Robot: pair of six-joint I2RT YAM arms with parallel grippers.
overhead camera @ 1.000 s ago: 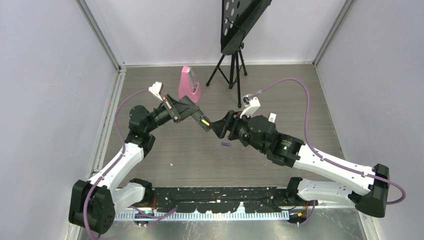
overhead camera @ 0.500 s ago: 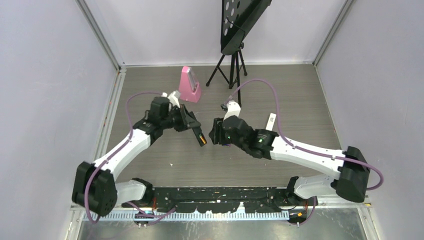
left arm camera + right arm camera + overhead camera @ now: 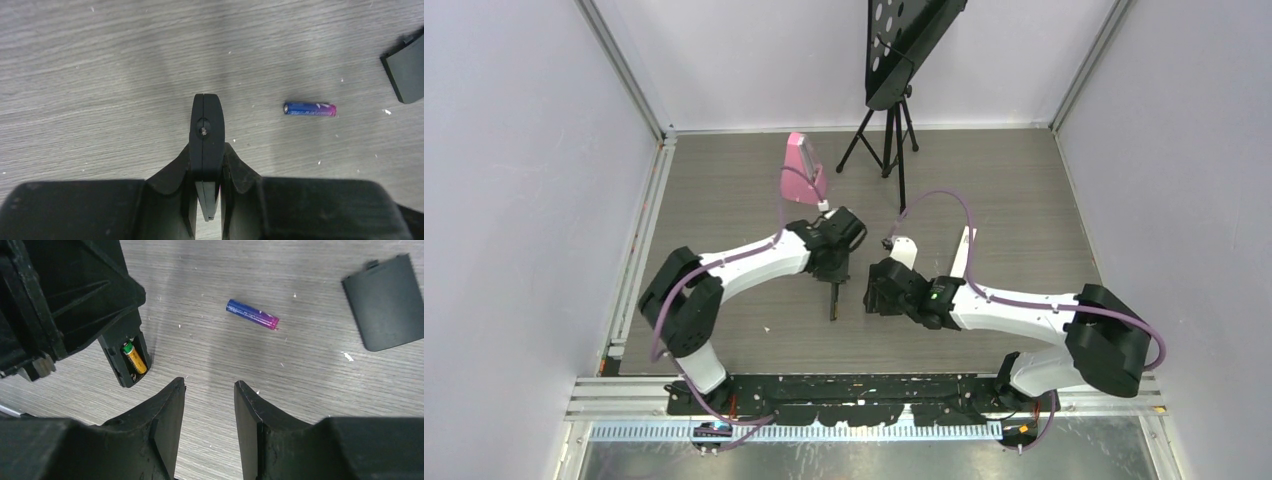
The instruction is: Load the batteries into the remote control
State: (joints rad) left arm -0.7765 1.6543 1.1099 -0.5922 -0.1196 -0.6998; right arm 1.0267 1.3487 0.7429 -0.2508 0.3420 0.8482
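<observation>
left hand [image 3: 207, 150]: clamped shut on the remote control [image 3: 206, 120], which showed end-on at the centre of the left wrist view; a finger pressed against each flat side
remote control: at the middle of the top view, above the bench [image 3: 724, 200]; whether its lower end touched the bench could not be told; in the right wrist view it sat left of centre, its battery bay open toward the camera
yellow battery [image 3: 135, 357]: seated in one slot of that open bay, green end uppermost in the frame; the slot beside it was dark, contents unclear
purple-blue battery [image 3: 251, 314]: lying flat on the bench, above centre in the right wrist view, apart from both hands; right of centre in the left wrist view
back cover [image 3: 387, 300]: flat on the bench at the upper right of the right wrist view, apart from the purple-blue battery
right hand [image 3: 210, 395]: jaws parted, nothing between them; low in its own view over bare bench; just right of the remote control in the top view
pink object [image 3: 802, 170]: standing on the bench above the left arm in the top view
tripod stand [image 3: 889, 100]: top centre, near the back wall
</observation>
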